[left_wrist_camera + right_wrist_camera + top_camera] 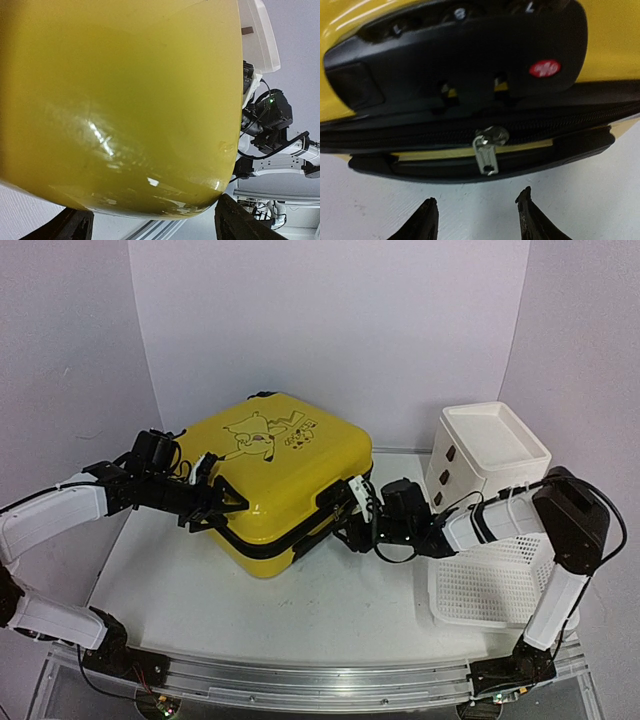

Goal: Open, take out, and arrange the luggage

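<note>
- The luggage (280, 475) lies flat on the worktop (300, 610), left of centre, with its lid up and its zipper shut.
- The left gripper (228, 505) is wide apart at the near-left corner and grips nothing; probably it is there to steady the case.
- The right gripper (476, 220) faces the zipper pull (486, 150), its fingers parted and empty, I think to pinch the pull.
- Count: one luggage, one visible zipper pull, one white cabinet (485, 450), one basket (490, 585), two grippers.
</note>
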`<state>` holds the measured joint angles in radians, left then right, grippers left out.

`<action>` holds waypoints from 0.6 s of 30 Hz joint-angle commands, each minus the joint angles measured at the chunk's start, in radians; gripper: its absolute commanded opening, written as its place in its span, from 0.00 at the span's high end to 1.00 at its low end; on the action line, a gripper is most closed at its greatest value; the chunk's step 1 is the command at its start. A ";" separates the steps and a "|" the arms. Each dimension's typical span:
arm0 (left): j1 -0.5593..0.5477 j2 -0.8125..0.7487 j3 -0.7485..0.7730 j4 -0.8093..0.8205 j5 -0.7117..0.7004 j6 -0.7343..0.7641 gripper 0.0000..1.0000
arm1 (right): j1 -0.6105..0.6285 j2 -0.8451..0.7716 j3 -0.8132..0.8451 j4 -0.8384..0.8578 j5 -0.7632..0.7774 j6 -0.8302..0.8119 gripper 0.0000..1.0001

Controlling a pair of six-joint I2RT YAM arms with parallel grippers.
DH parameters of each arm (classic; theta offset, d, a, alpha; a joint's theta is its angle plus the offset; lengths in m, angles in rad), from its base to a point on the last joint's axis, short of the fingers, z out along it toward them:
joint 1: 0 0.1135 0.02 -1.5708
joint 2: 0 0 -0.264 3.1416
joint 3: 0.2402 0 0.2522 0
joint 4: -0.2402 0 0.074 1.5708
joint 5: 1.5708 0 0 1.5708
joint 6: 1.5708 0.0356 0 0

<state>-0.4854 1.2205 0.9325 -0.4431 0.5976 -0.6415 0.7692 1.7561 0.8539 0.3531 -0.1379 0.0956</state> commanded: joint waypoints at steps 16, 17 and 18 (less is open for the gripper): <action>0.002 0.003 0.009 0.097 -0.046 0.014 0.15 | 0.051 0.144 -0.006 0.506 0.237 -0.137 0.58; 0.002 0.001 0.009 0.096 -0.049 0.015 0.15 | 0.050 0.131 -0.011 0.502 0.247 -0.131 0.58; 0.003 -0.001 0.007 0.096 -0.051 0.016 0.15 | 0.050 0.127 -0.006 0.484 0.271 -0.119 0.58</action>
<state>-0.4862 1.2213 0.9325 -0.4362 0.5900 -0.6479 0.8139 1.9148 0.8364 0.7776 0.0715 -0.0139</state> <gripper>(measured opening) 0.845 0.416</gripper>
